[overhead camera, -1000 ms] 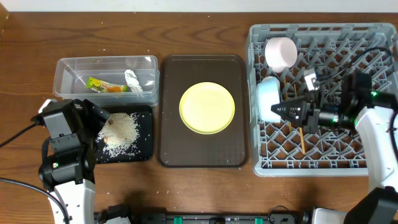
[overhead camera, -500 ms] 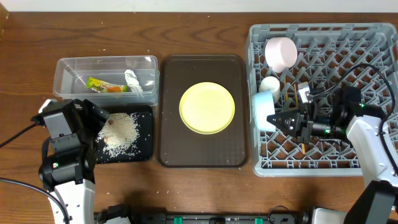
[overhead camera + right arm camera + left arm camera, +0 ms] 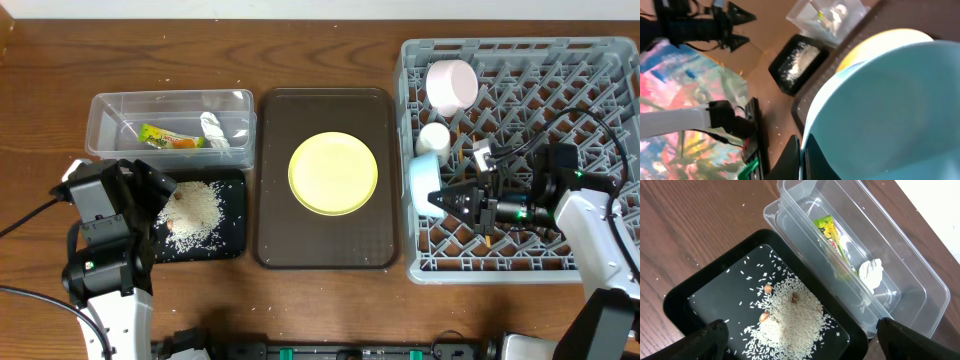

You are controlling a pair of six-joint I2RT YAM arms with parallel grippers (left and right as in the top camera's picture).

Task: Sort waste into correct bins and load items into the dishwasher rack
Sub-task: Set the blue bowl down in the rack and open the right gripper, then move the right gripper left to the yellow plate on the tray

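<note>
Step in hand: loading the light blue bowl (image 3: 424, 185) into the large square grey plastic peg rack (image 3: 590, 60), which sits at 3 o'clock in the overhead view. The right gripper (image 3: 441, 197) has its jaws narrow, pinched on the bowl's rim as far as the right wrist view shows; the rim runs straight into the closed tips. The bowl stands on edge at the rack's 9 o'clock side, just beside the small white cup (image 3: 434, 135) at its 12 o'clock. The round pale pink bowl (image 3: 450, 85) lies further up, near the rack's 11 o'clock corner. Can't tell whether the blue one is seated between pegs yet. Next move, my read: lower until the pegs take it, open up, back off toward 3 o'clock without clipping the cup. After that the round yellow plate (image 3: 333, 173) on the dark brown serving tray (image 3: 275, 230) at centre is left to load. Waste looks sorted: yellow-green and orange snack wrapper (image 3: 165, 137) and crumpled white tissue (image 3: 213, 130) in the clear rectangular plastic tub (image 3: 95, 105) at 10 o'clock, white rice scraps (image 3: 195, 210) in the shallow black tray (image 3: 232, 235) at 8 o'clock. The left gripper (image 3: 799, 330) hangs over that tray, jaws wide, holding nothing.
</note>
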